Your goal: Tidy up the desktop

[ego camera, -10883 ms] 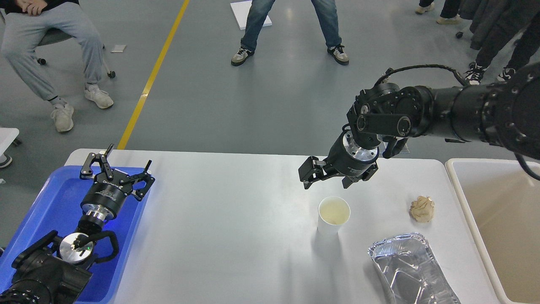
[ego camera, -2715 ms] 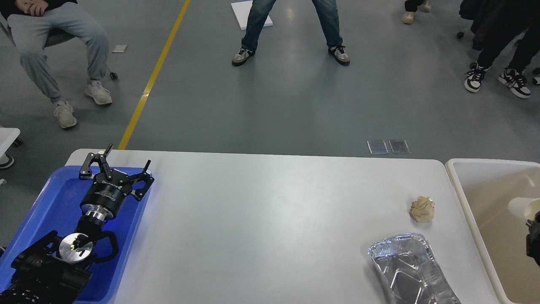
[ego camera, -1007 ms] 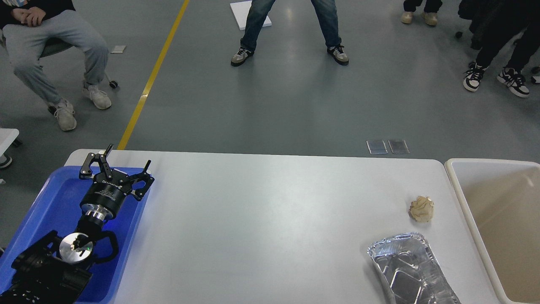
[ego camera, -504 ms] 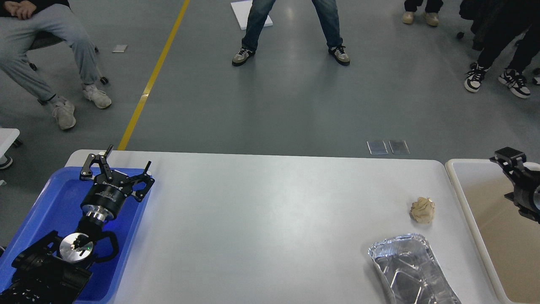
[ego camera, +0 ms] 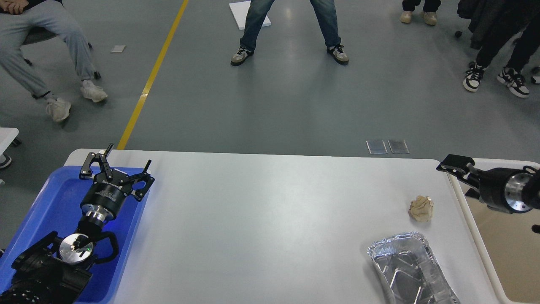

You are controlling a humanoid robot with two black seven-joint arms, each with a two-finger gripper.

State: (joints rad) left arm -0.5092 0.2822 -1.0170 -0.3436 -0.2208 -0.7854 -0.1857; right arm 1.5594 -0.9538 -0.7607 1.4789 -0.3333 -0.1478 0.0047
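Now desktop (ego camera: 261,219) bears one paper wad (ego camera: 421,208), one foil tray (ego camera: 411,270); left tool (ego camera: 116,166) wide, right tool (ego camera: 457,166) unclear.

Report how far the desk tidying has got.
Done: since earlier the paper cup has gone from the desktop. In hand: nothing; the right hand is coming back over the bin, the left hand hovers open over the blue tray. Left: crumpled paper ball and foil tray.
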